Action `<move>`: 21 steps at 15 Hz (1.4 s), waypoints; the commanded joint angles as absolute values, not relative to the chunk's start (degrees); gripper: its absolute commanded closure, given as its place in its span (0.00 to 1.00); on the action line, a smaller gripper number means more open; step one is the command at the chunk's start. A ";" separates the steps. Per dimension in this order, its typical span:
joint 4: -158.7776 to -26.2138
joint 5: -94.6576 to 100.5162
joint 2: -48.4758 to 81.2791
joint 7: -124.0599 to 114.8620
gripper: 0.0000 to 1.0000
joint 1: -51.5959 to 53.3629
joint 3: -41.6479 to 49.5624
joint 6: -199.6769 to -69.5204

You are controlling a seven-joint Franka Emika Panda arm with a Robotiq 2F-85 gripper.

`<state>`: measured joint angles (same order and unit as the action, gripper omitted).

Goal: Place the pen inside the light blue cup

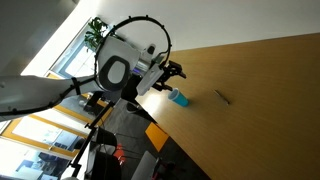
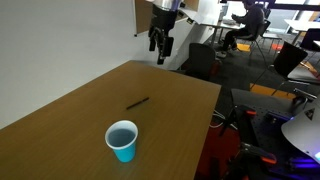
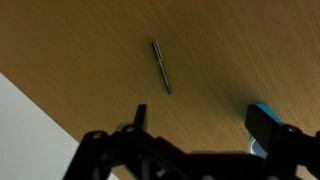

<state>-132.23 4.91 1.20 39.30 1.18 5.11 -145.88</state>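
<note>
Wrist view — approach step, the pen (image 3: 161, 67) not yet grasped.
Gripper (image 2: 161, 47) hovers, jaws apart, empty — next it must descend over it.

Light: bright daylight thru windows (image 1: 45, 60), blown out there.
Sheen: soft on table (image 2: 60, 110), evenly lit, no hard glare.
Shadows: faint, thin one by pen (image 3: 161, 67).
Wrist view: foreground dark, blurry.
Res: low, all views soft.

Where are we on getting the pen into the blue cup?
Nothing is done yet: the pen lies flat on the table, apart from the light blue cup, which stands upright and empty. In hand: nothing; the gripper hangs open, high above the table. Left: grasp, carry, drop in.
</note>
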 commanded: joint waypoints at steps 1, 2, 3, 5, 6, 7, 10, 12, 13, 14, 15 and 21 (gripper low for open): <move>-131.35 4.87 4.03 40.42 0.00 -0.26 3.79 -149.89; -130.09 4.39 5.81 41.76 0.00 -0.58 3.83 -149.59; -129.32 4.12 7.48 43.01 0.00 -1.03 3.85 -150.45; -127.45 3.28 10.83 47.45 0.00 -2.51 3.57 -151.61; -126.62 2.82 12.06 49.53 0.00 -3.42 3.22 -151.72; -125.47 1.94 13.69 52.37 0.00 -4.59 2.63 -151.60; -122.26 0.97 17.55 59.14 0.00 -7.64 0.82 -150.30; -120.42 2.25 20.23 60.33 0.00 -8.52 0.47 -150.95; -119.60 2.57 21.43 60.57 0.00 -8.80 0.31 -151.06; -118.94 3.28 22.58 60.06 0.00 -8.66 0.40 -151.34; -118.49 3.94 23.41 59.80 0.00 -8.50 0.49 -151.30; -116.64 8.40 28.44 58.19 0.00 -7.46 0.41 -151.57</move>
<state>-118.50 5.94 26.07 59.29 -7.61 0.63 -150.81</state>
